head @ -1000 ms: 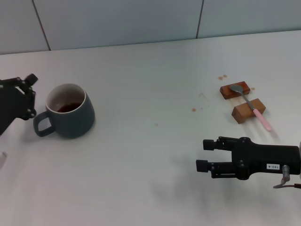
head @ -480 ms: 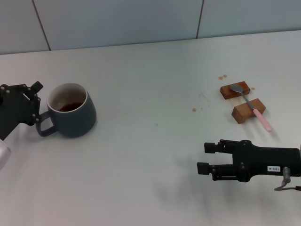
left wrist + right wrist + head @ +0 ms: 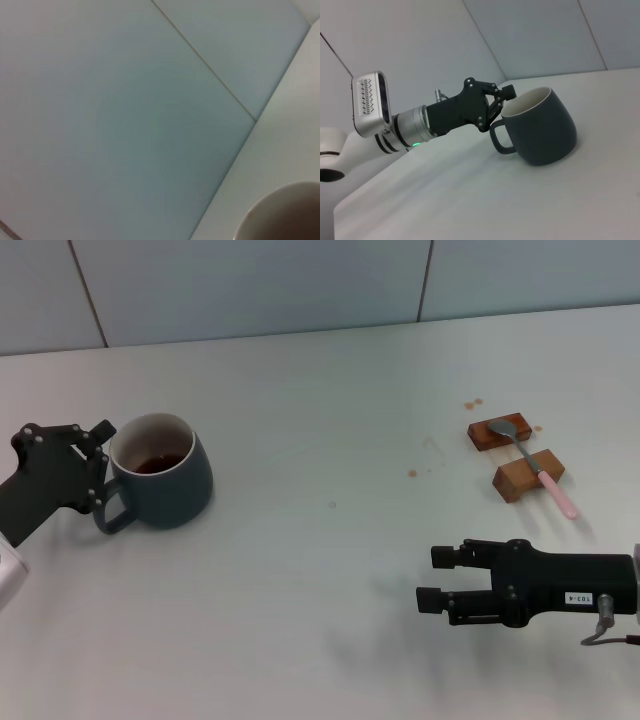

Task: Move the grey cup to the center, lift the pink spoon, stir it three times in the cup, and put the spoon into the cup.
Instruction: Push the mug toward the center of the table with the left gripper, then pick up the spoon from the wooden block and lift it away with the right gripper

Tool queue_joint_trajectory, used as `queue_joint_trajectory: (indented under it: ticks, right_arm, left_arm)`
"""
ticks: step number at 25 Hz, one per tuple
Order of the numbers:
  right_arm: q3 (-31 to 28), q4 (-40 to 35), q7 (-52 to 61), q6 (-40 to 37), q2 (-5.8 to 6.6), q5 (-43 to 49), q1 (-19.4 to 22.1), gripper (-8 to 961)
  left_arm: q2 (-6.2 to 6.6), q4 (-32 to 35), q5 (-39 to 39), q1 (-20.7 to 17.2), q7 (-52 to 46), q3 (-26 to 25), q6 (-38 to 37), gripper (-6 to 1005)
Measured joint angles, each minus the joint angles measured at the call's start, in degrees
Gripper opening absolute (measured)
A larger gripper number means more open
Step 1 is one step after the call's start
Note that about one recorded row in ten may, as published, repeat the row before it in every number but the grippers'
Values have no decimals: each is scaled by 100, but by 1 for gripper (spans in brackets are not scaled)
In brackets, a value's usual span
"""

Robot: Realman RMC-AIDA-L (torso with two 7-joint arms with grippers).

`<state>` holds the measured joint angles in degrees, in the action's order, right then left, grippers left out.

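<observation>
The left gripper [image 3: 100,468] presses, shut, against the handle side of the rounded blue-grey ceramic cup [image 3: 165,487], a contact clearest in the right wrist view; the head view alone shows brown liquid inside. The right gripper [image 3: 436,578] hovers with fingers spread, well clear of the pink-handled metal spoon [image 3: 537,467] resting across two brown wooden blocks [image 3: 515,454] off to its side.

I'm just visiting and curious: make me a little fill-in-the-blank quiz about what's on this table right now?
1. The left gripper is at the grey cup's ____.
2. The pink spoon lies across two brown wooden ____.
3. The liquid in the cup is ____ in colour.
4. The right gripper hovers over the table, holding ____.

Missing words: handle; blocks; brown; nothing
</observation>
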<state>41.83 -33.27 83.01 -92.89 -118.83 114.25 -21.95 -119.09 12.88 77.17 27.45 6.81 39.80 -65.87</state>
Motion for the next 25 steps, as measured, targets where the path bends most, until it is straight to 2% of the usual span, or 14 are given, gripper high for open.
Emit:
queue_joint_trajectory:
  ticks: [6,10,14,19,20,22,25]
  right_arm:
    - [0,-2,28,0,0,28,-9,796]
    - [0,1,29,-1,0,29,-10,795]
    - [0,-5,30,-1,0,28,-15,793]
    - [0,3,31,-1,1,28,-14,791]
    - [0,4,31,-1,2,28,-13,791]
    - [0,4,31,-1,10,29,-12,790]
    - [0,5,31,-1,17,31,-11,789]
  left_arm:
    - [13,276,-12,-32,-421,286,103,-1]
    - [18,502,-26,-3,-489,293,544,-1]
    - [20,559,2,163,-511,494,980,-1]
    - [21,558,4,184,-515,548,1027,-1]
    - [23,565,6,246,-524,872,1192,-1]
    - [23,565,6,246,-524,872,1192,-1]
    - [30,706,8,215,-585,1255,1179,-1]
